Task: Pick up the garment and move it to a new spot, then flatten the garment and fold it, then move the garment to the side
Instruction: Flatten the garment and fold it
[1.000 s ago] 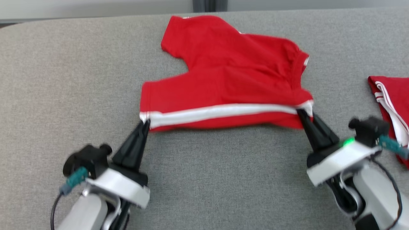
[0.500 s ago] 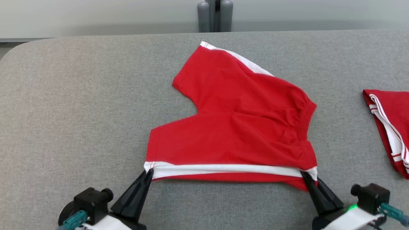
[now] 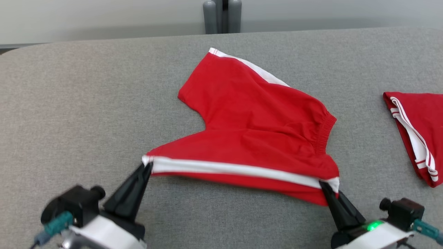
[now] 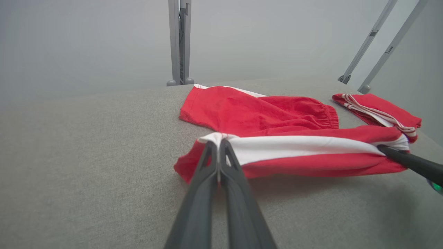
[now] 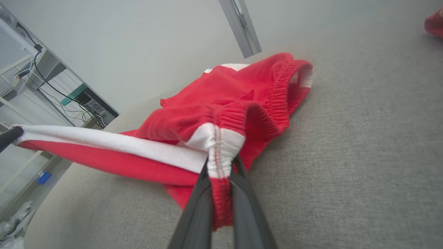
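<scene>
Pinching the hem corner of one leg, my left claw [image 3: 146, 167] is clenched shut on the red shorts [image 3: 256, 131], right where the white side stripe [image 3: 235, 169] ends. My right claw [image 3: 324, 185] is clenched too, biting the gathered elastic waistband [image 3: 323, 133] at the stripe's other end. Between the two grips the striped edge hangs taut and lifted just off the grey padded table [image 3: 69, 103], on the near side. Beyond it, the body of the shorts lies on the table at the middle, and the other leg [image 3: 214, 79] points away to the far left. A second red garment [image 3: 415, 128] lies folded well apart at the right.

I judge this cloth light, soft and quite limp: it sags wherever I don't hold it, and it will drag and wrinkle on the rough table rather than slide. The thick waistband gives a sure hold. The thin hem could slip out, so it wants a deep bite across the stitched seam.
</scene>
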